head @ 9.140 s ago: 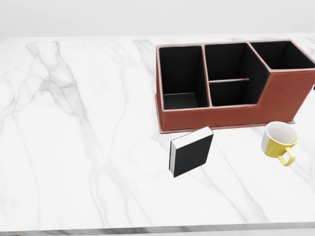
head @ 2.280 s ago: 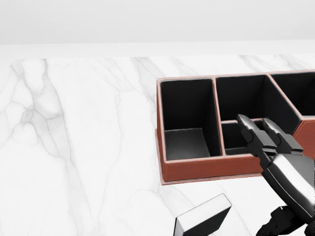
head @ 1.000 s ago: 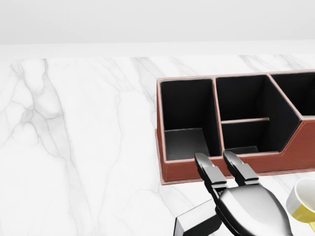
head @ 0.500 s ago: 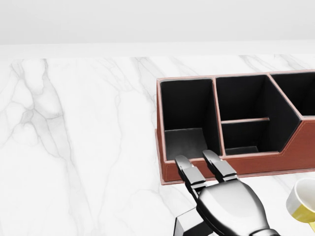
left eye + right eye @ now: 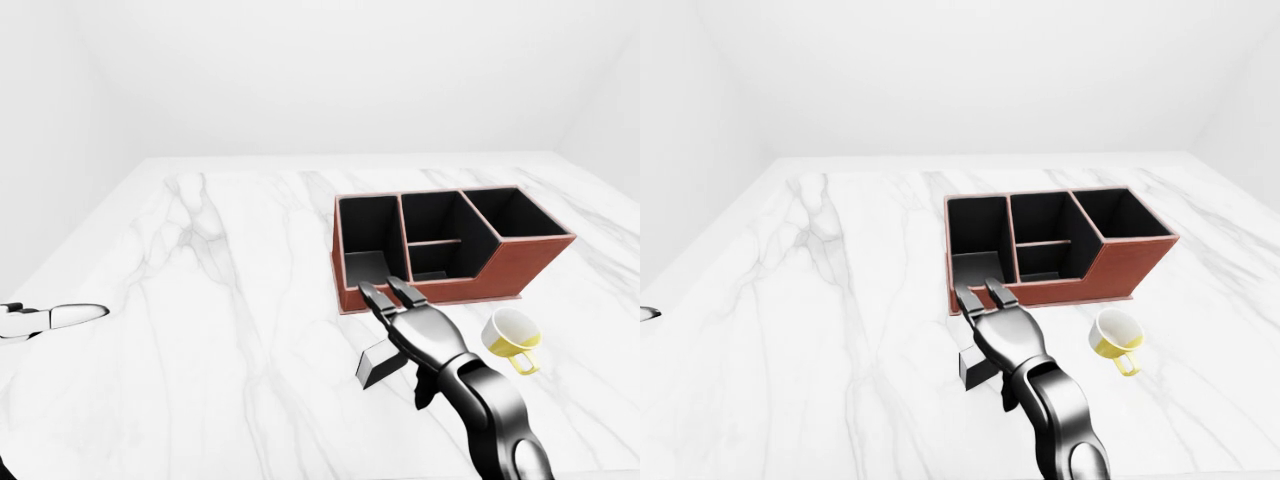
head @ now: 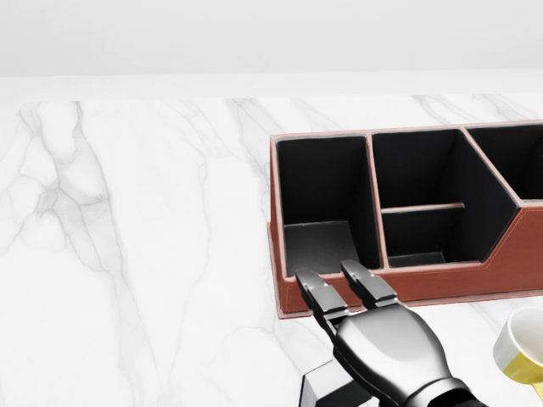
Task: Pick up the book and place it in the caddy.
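The right hand (image 5: pixel 405 312) reaches in from the bottom of the left-eye view, palm down, two fingers (image 6: pixel 316 293) stretched out straight and slightly apart, not closed on anything. A third digit appears to hang below the palm, but whether it touches anything cannot be told.

Directly under this hand, showing to its left side, lies the book (image 5: pixel 379 362), a dark volume with pale page edges, upright on the white marble table (image 5: pixel 220 300). Its right part is hidden beneath the palm; the rest shows. Its long axis appears to run slantwise, from lower left to upper right in the eye views. The book is below the hand and a little to its left, so the coming move looks like a short drop and a closing of the fingers rather than a reach.

Just past the fingertips stands the caddy (image 5: pixel 515 265), a red-brown box with black compartments; its leftmost compartment is the one nearest the fingertips.

To the right of the hand sits a yellow cup (image 5: pixel 511 337), near but apart.

Far to the left, the left hand (image 5: pixel 55 318) rests at the table's edge, well away from the book; its grip cannot be judged. The right hand is clearly the nearer one.
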{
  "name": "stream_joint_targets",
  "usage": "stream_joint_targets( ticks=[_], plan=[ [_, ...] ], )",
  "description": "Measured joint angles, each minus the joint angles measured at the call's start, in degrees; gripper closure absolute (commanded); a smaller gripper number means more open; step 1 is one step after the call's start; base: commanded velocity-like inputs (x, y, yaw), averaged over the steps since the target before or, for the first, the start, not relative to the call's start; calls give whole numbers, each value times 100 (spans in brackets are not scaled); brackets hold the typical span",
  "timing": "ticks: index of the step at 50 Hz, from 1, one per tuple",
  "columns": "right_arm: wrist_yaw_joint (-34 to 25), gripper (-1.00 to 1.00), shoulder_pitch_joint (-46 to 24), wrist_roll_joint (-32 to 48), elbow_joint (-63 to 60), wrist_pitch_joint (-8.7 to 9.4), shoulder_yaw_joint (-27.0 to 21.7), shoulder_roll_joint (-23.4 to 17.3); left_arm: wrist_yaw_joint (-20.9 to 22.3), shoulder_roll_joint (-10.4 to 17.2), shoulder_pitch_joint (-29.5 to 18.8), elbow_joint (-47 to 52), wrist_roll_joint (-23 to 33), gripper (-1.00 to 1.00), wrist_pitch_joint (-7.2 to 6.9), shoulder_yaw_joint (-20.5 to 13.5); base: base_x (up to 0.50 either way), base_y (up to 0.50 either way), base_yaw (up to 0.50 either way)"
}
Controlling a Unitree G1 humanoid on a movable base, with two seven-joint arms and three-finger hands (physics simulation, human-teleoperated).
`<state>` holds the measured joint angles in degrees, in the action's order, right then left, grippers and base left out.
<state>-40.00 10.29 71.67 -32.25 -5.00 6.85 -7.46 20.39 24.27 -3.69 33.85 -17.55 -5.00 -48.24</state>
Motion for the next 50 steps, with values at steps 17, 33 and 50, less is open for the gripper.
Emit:
stream_joint_targets(
  ticks=[17,33,50],
  plan=[
    [0,-100,-321,-32,299,0,12,9,-2,10,-3,-9,-13,-100,0,-9,0,0,0],
    [0,-100,-401,113,562,0,-5,-46,-5,13,1,-19,-29,-100,0,-16,0,0,0],
    [0,-100,-307,204,661,0,-3,-46,-14,21,-9,-1,-27,-100,0,-14,0,0,0]
  ],
)
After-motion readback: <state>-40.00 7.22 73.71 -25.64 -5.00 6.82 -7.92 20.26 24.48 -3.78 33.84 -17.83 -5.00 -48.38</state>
